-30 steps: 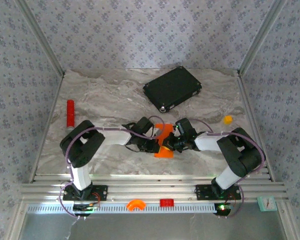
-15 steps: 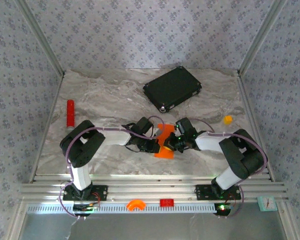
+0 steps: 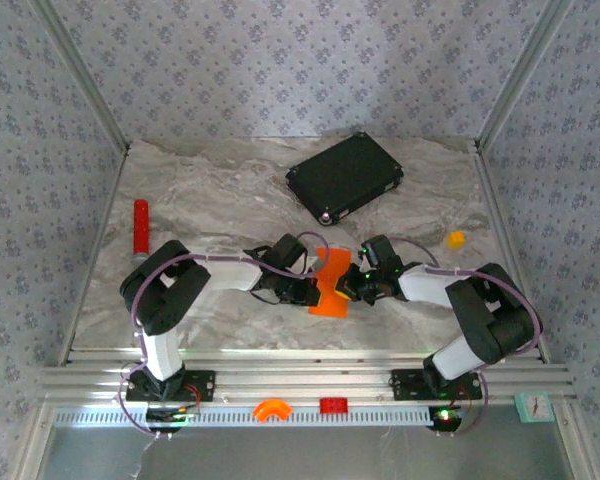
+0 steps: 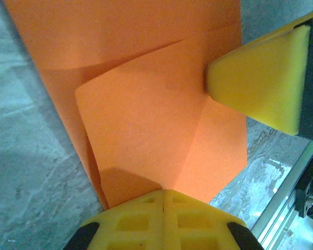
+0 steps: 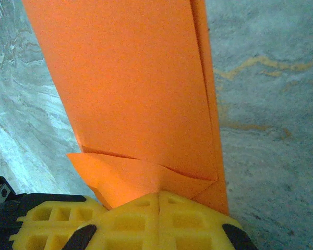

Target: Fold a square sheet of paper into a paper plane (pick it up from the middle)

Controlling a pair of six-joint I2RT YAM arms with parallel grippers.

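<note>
The square sheet of paper (image 3: 328,284) is bright orange and folded into overlapping layers, lying near the table's middle front. My left gripper (image 3: 313,292) meets it from the left and my right gripper (image 3: 351,288) from the right. In the left wrist view the paper (image 4: 146,114) shows a slanted flap whose creases run into the closed seam of my left gripper (image 4: 164,191). A yellow finger of the right gripper (image 4: 261,78) presses the flap's far edge. In the right wrist view the long folded strip (image 5: 130,88) ends in a small flap pinched at my right gripper (image 5: 159,194).
A black flat case (image 3: 345,178) lies at the back. A red cylinder (image 3: 140,226) stands near the left wall and a small orange-yellow lump (image 3: 456,239) near the right one. The front rail holds an orange piece (image 3: 272,408) and a red piece (image 3: 332,405).
My right wrist has shifted a little to the right and the paper's upper part has tilted slightly with it. The left arm has stayed put.
</note>
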